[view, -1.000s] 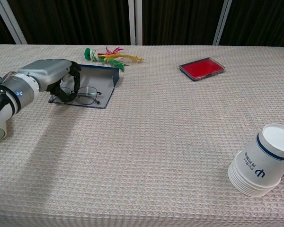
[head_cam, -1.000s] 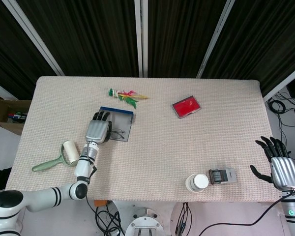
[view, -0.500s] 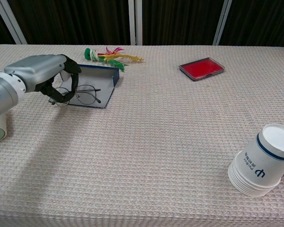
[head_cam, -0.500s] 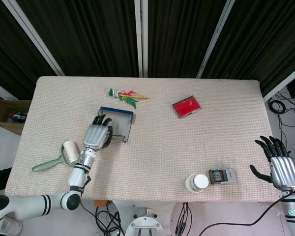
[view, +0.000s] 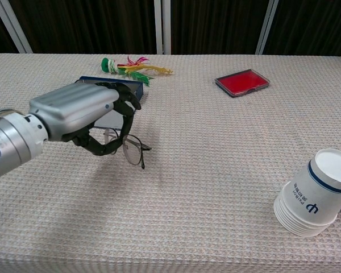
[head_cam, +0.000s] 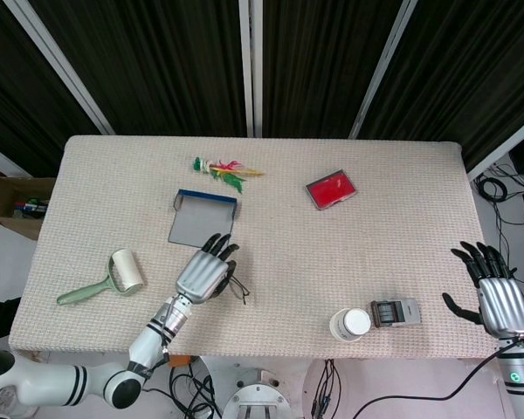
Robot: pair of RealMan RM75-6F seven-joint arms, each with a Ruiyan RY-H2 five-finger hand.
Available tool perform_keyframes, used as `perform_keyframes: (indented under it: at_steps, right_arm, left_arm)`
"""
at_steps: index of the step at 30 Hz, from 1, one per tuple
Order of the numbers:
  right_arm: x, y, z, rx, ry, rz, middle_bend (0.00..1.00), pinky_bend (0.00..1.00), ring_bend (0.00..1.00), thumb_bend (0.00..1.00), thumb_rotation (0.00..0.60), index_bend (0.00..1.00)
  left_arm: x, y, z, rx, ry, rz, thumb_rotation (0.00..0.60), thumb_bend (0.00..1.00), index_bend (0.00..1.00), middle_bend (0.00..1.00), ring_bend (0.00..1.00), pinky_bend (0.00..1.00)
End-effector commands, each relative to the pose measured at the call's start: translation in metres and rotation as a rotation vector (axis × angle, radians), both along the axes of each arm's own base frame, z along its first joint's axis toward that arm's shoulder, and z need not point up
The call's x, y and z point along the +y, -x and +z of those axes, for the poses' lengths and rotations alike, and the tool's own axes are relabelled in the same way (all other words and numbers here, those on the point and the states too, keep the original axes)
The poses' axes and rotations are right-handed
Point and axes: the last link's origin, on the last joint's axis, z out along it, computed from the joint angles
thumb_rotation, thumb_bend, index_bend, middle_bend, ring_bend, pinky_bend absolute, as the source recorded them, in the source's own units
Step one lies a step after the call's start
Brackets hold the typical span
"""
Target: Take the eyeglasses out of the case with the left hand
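My left hand [head_cam: 204, 275] [view: 82, 116] holds the thin-framed eyeglasses [view: 132, 151] [head_cam: 237, 289] above the table, near its front and clear of the case. The open blue case [head_cam: 202, 219] lies behind the hand with its grey inside bare; in the chest view the hand hides most of the case [view: 136, 88]. My right hand [head_cam: 498, 295] hangs off the table's right front corner, fingers spread, holding nothing.
A lint roller [head_cam: 115, 275] lies at the front left. A feathered shuttlecock [head_cam: 224, 168] [view: 127, 65] lies behind the case. A red flat box [head_cam: 332, 188] [view: 242, 82] is at the back right. Stacked paper cups [head_cam: 350, 325] [view: 317, 193] and a small grey device [head_cam: 394, 311] sit at the front right.
My left hand has lifted the eyeglasses out of the case and carried them forward and to the right, toward the table's front. The right hand has not moved.
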Motion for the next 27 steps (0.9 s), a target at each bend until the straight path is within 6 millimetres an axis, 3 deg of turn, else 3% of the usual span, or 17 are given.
perform_keyframes:
  at_steps: [1, 4, 7, 13, 22, 27]
  right_arm:
    - [0.001, 0.0, 0.001, 0.001, 0.003, -0.003, 0.12, 0.07, 0.0, 0.18, 0.6, 0.18]
    - [0.002, 0.001, 0.003, 0.0, 0.014, -0.007, 0.12, 0.07, 0.0, 0.18, 0.6, 0.18]
    - [0.003, 0.002, 0.005, 0.001, 0.02, -0.01, 0.12, 0.07, 0.0, 0.18, 0.6, 0.18]
    - [0.002, -0.001, 0.006, 0.003, 0.022, -0.003, 0.12, 0.07, 0.0, 0.18, 0.6, 0.18]
    - [-0.002, -0.005, 0.005, 0.01, 0.005, 0.018, 0.12, 0.07, 0.0, 0.18, 0.6, 0.18]
    - [-0.006, -0.009, 0.007, 0.001, -0.009, 0.038, 0.12, 0.07, 0.0, 0.18, 0.6, 0.18]
  left_arm:
    - [-0.004, -0.012, -0.011, 0.004, 0.044, -0.048, 0.6, 0.51, 0.63, 0.17, 0.02, 0.1]
    - [-0.006, -0.017, -0.015, -0.001, 0.08, -0.067, 0.6, 0.5, 0.47, 0.14, 0.02, 0.09]
    - [-0.005, -0.018, -0.011, -0.035, 0.074, -0.058, 0.6, 0.4, 0.29, 0.12, 0.02, 0.09]
    - [0.004, 0.002, 0.021, -0.11, -0.023, 0.035, 0.6, 0.37, 0.25, 0.12, 0.02, 0.09]
    - [0.03, 0.088, 0.114, -0.093, -0.338, 0.275, 0.6, 0.37, 0.25, 0.12, 0.02, 0.09]
    - [0.023, 0.149, 0.168, -0.019, -0.443, 0.386, 0.6, 0.37, 0.25, 0.12, 0.02, 0.09]
